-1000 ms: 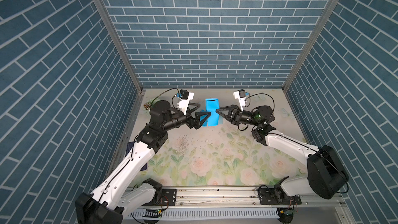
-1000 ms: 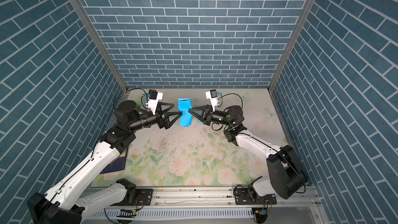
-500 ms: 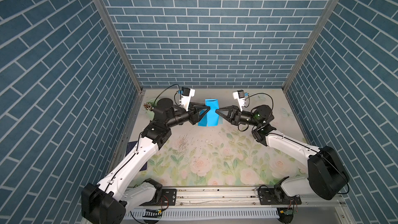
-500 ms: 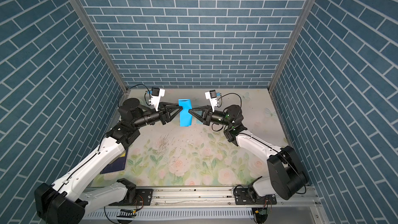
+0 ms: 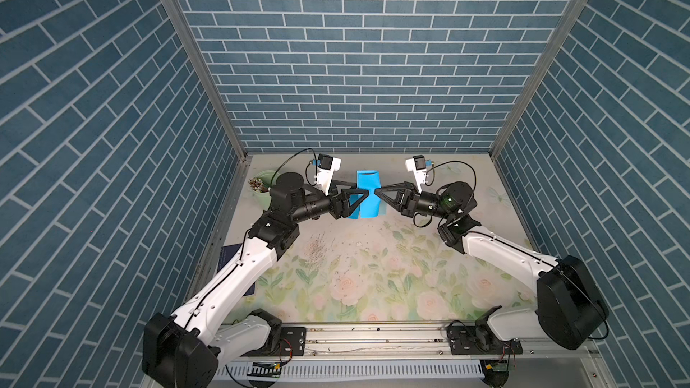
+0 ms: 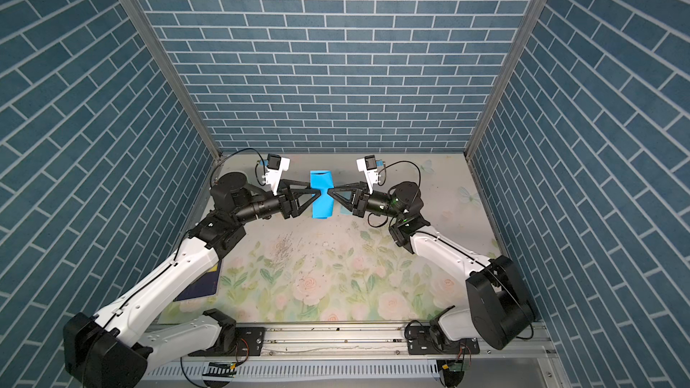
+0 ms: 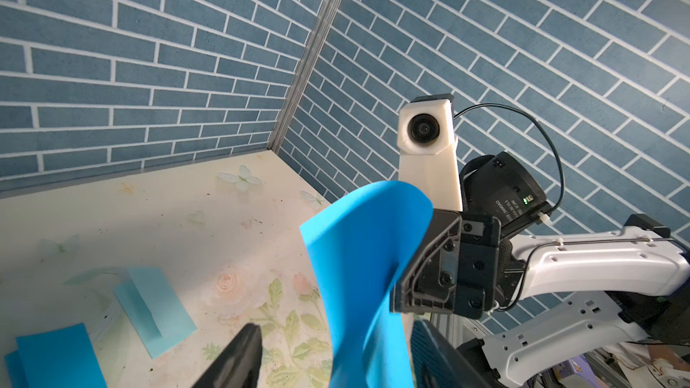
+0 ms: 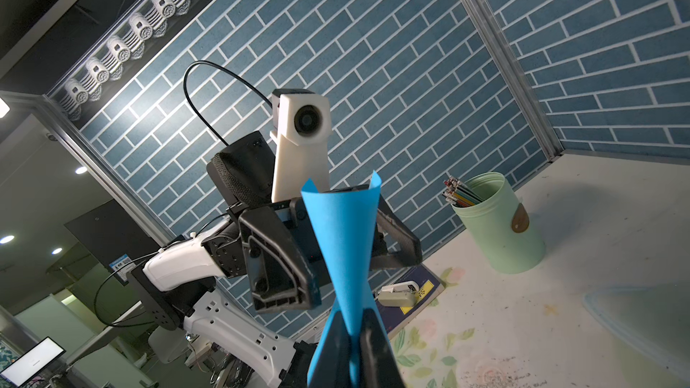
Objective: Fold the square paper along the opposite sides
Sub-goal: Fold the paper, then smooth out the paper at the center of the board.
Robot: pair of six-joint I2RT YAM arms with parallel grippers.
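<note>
Blue-brick walls close in a floral-print table (image 5: 373, 278) on three sides. In the upper middle of both top views, the bright blue square sheet of paper (image 5: 367, 199) hangs in the air, clear of the table. It is bent into a loose upright curl between the two arms.

The right claw (image 8: 353, 352) is clenched on the paper at the bottom centre of the right wrist view, and the sheet fans out above its fingers. The left claw (image 7: 334, 352) is released, with its black fingers standing apart on either side of the sheet at the bottom of the left wrist view.

The paper looks thin, very light and limp. Held at one spot, it curls and will likely twist or sag. Any hard pinch away from the intended fold line would probably leave a crease that stays, and the smooth surface may slide between hard fingers.

The safest hold seems to be a shallow one at the free edge opposite the right claw's grip, so the two sides can be brought together evenly.

A mint-green plastic cup of pencils (image 8: 500, 225) stands well apart at the right of the right wrist view.
</note>
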